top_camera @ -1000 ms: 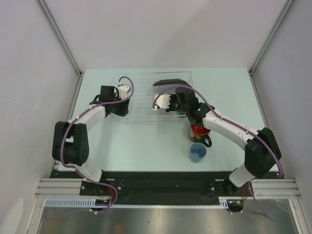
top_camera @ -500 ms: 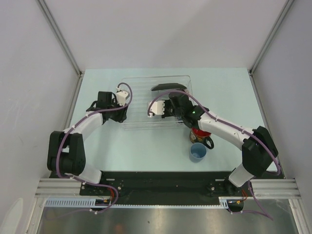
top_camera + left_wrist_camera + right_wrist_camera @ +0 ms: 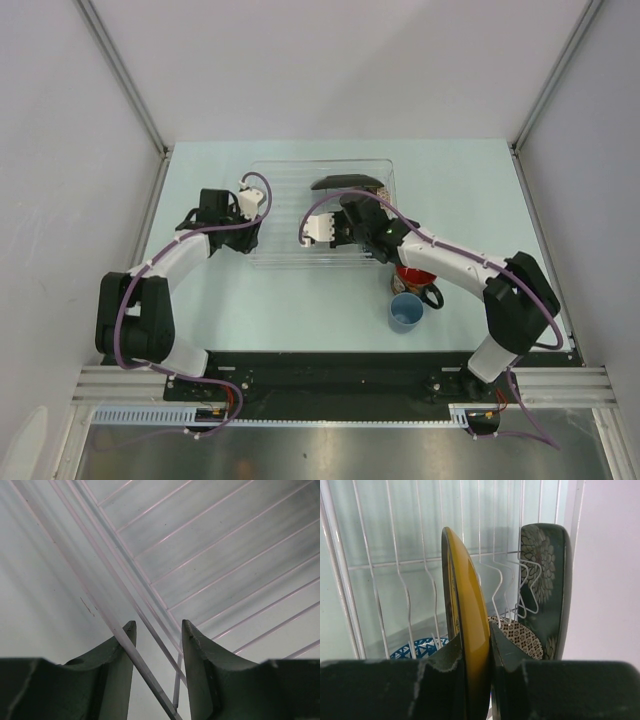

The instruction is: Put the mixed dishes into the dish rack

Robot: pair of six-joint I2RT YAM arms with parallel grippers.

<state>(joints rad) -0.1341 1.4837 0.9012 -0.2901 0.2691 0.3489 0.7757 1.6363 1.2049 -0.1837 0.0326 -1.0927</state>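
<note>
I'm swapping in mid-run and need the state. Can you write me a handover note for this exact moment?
Left gripper straddles the left wall of the dish rack; grip unclear.
Right gripper is shut on the yellow saucer, held on edge among the slots.
Done: black floral plate stands in the rack; beige bowl and blue bowl sit low inside.
Left: seat saucer, then load red-inside mug and light-blue cup from table.

The left gripper [image 3: 245,230], clamped on the rack's [image 3: 290,170] wall, has pulled back toward the near edge; the rack and its black plate [image 3: 348,182] came along; the right gripper [image 3: 338,228], holding the yellow saucer [image 3: 467,630], has moved lower.
</note>
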